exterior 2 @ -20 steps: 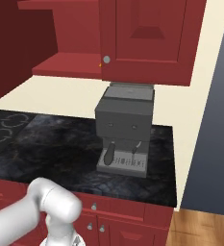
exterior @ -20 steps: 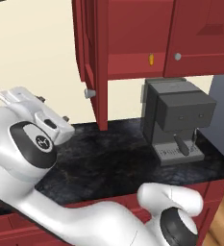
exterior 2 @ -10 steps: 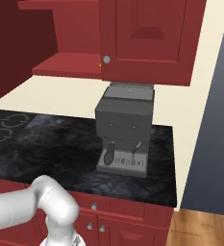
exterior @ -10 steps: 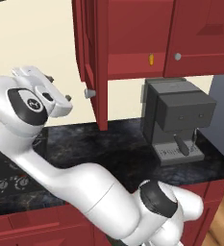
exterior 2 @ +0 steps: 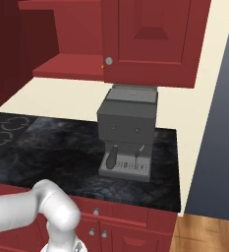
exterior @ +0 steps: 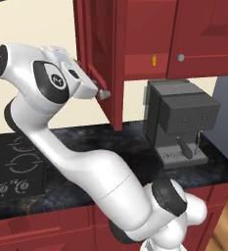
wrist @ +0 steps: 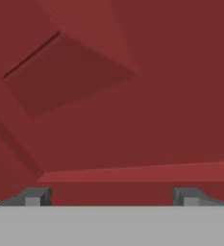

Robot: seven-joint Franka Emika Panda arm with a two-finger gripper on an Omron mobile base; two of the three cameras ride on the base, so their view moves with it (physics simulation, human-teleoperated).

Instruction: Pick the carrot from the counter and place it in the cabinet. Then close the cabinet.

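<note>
Left base view: carrot point(exterior: 153, 61) lying on cabinet point(exterior: 145, 37) shelf.

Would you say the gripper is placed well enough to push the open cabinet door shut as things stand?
Probably yes. The open gripper is raised right beside the swung-out cabinet door, its panel close ahead in the hand view, and nothing stands between them.
</note>
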